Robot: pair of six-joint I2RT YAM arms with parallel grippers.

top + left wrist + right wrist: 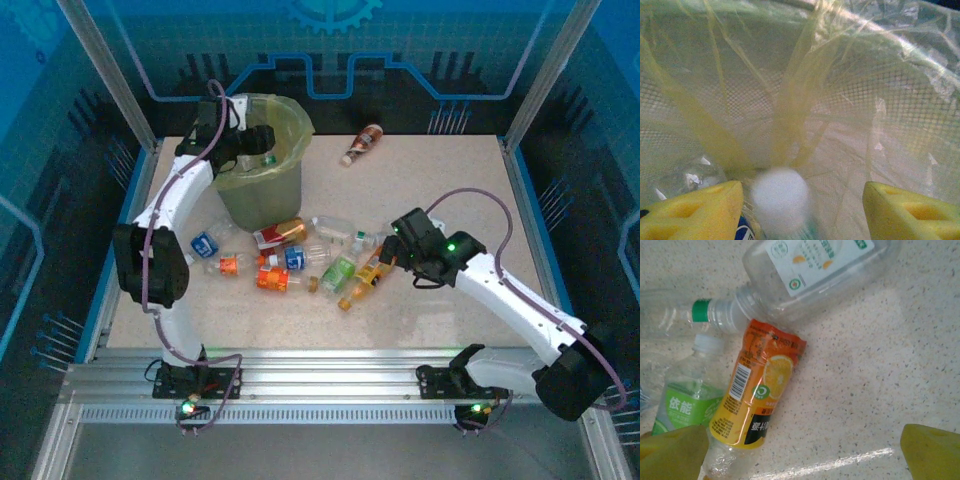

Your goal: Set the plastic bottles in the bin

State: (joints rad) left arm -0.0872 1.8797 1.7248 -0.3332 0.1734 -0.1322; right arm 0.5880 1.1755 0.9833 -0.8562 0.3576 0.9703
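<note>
Plastic bottles (300,255), small and clear with red, orange, blue and green labels, lie in a loose heap around the middle of the speckled tabletop (450,190). Right gripper (385,262) hangs low at the heap's right side. Its yellow foam fingers (675,452) are spread wide with nothing between them. Just ahead of them lies an orange-labelled clear bottle (757,395), touching a green-labelled bottle (687,402) beside it and a larger white-labelled bottle (820,270) beyond. Likely lined up to take the orange one; the crowding neighbours may get nudged.

Farther back, toward the far-left corner, stands the round bin (262,195), lined with a yellow-green bag (840,100). Left gripper (255,140) sits over its mouth with its own fingers (695,210) apart. A white-capped bottle (780,200) shows blurred between them, clear of the right finger: a drop, by the look. One brown-labelled bottle (362,143) lies alone near the far edge.
</note>
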